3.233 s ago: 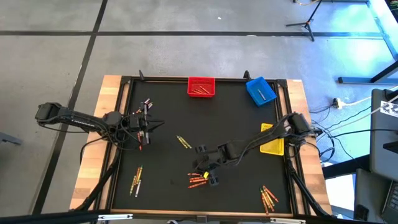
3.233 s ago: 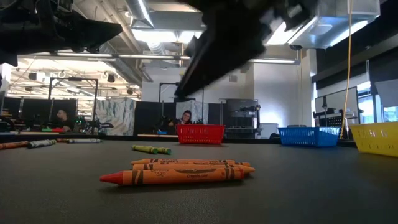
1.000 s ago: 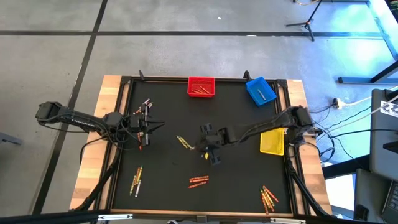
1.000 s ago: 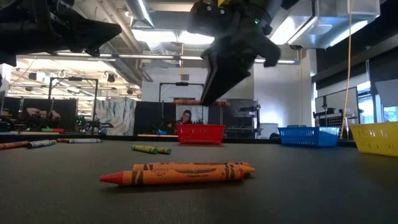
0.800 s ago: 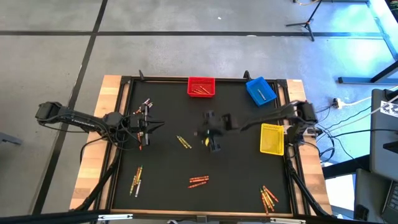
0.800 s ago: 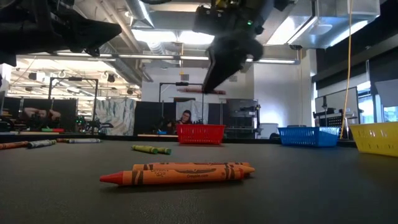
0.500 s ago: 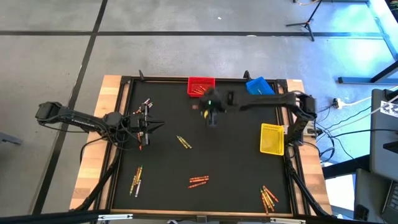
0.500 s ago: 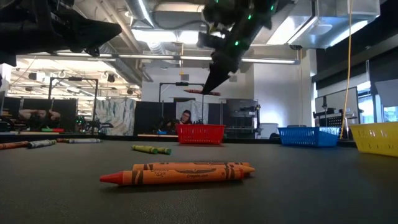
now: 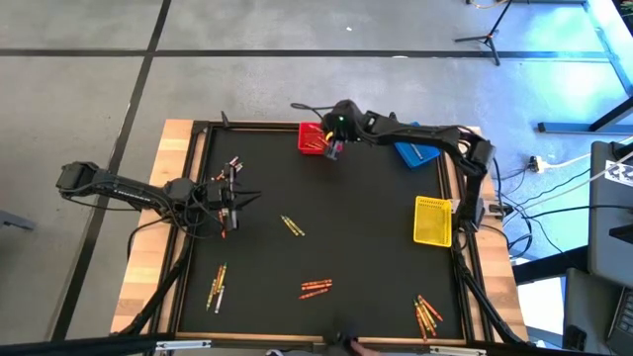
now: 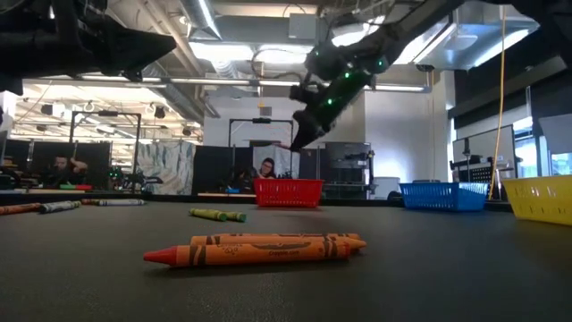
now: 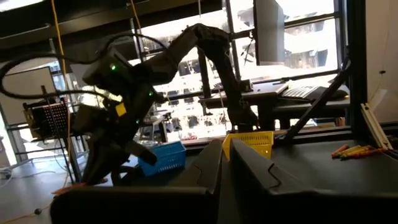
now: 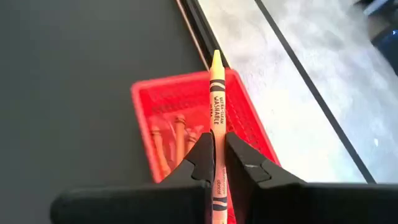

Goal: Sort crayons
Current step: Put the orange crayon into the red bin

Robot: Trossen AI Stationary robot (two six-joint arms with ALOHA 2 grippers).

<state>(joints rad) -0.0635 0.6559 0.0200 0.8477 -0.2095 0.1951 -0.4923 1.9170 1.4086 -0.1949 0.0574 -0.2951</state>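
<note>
My right gripper [image 12: 217,155] hangs over the red bin [image 9: 313,138] at the table's far edge, shut on an orange crayon [image 12: 217,87]. Several orange crayons [image 12: 176,134] lie inside that bin. At the table's left my left gripper [image 9: 234,198] stays raised, its fingers [image 11: 211,165] closed with nothing seen between them. Loose crayons lie flat on the black mat: a greenish pair [image 9: 291,226], a red-orange group [image 9: 316,288], and groups at the near right [image 9: 427,312], near left [image 9: 217,285] and far left [image 9: 234,163]. My right gripper pinches the crayon's wrapped shaft [image 12: 216,140] between its two fingers, toward its blunt end. The fingers slant down toward the table's left and lie along the crayon. Its pointed tip [image 12: 216,57] sticks out ahead, over the red bin's left rim, lifted clear.
A blue bin [image 9: 415,150] stands at the far right, partly under my right arm. A yellow bin [image 9: 432,221] sits by the right edge. A raised black frame [image 9: 198,138] borders the mat. In the low view, orange crayons [image 10: 259,250] lie close in front.
My right gripper has swung from the middle of the table toward the far edge with the crayon, turning as it went. It now hangs over the red bin, still shut on the crayon.
</note>
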